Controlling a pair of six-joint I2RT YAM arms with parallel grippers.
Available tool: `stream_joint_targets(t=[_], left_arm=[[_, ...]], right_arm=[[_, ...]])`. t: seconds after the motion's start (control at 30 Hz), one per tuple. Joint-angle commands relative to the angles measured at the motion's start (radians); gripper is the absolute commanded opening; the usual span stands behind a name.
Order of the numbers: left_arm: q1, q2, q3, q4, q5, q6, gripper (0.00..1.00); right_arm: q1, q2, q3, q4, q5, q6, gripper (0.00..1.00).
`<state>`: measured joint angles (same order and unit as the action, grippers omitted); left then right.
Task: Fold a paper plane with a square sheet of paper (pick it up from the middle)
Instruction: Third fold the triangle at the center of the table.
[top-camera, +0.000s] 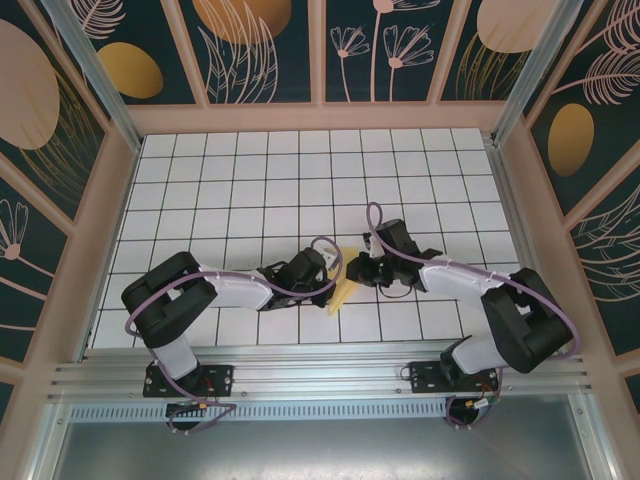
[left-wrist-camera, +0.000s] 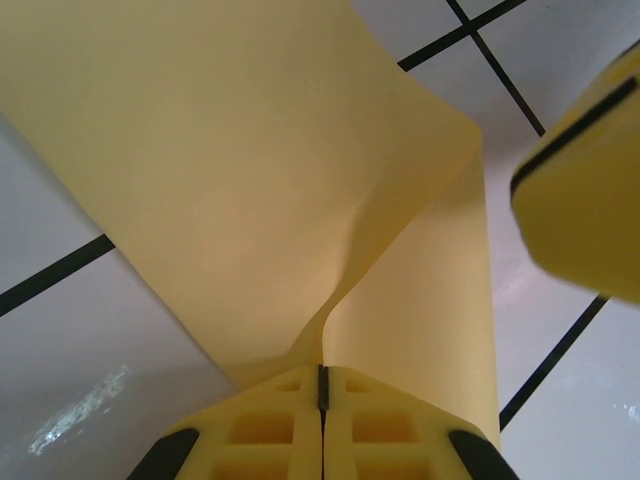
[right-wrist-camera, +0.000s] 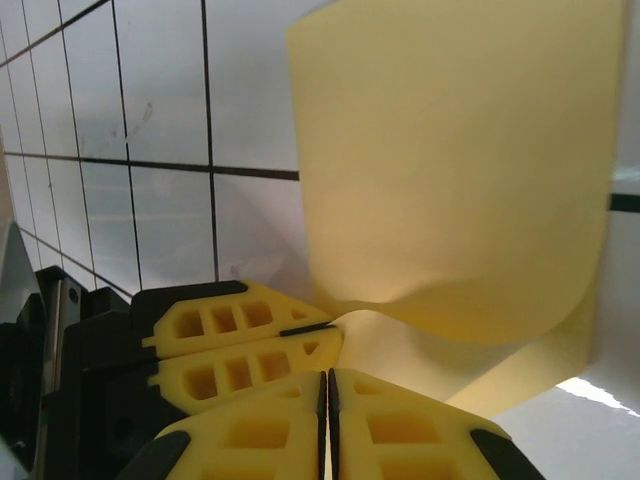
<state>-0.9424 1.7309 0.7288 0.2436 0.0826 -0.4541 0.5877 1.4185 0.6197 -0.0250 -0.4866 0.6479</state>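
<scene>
the left claw (left-wrist-camera: 322, 378), with its chunky yellow fingers, is squeezed tight on a thin pale-yellow sheet of paper (left-wrist-camera: 250, 180). the paper comes up out of the fingers and bends open into two soft flaps, one on each side. it is curved, not flat.

from above, the paper (top-camera: 343, 292) is in the middle of the white table with black grid lines (top-camera: 250, 180), near the front edge. it is right between the left claw (top-camera: 325, 280) and the right claw (top-camera: 360, 270), which have their tips close to each other.

in the right wrist view, the right claw (right-wrist-camera: 327, 380) has its two yellow fingers pressed together, with just a thin line between them. the paper (right-wrist-camera: 450, 170) stands just past its tips. i cannot tell if any paper is caught in this claw. the left claw (right-wrist-camera: 333, 328) is just beside it, on the left, pinching the bottom edge of the paper.

in the left wrist view, one yellow finger (left-wrist-camera: 590, 200) of the right claw is at the right side, near the paper's edge.
</scene>
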Motion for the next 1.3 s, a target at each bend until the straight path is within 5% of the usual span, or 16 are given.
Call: stream_joint_targets(t=[0.0, 1.27], left_arm=[[0.004, -0.002, -0.011, 0.013, 0.023, -0.011, 0.06], [0.004, 0.018, 0.017, -0.03, 0.011, 0.019, 0.07]], right_arm=[[0.032, 0.04, 0.009, 0.062, -0.017, 0.04, 0.12], [0.043, 0.041, -0.018, 0.011, 0.022, 0.024, 0.16]])
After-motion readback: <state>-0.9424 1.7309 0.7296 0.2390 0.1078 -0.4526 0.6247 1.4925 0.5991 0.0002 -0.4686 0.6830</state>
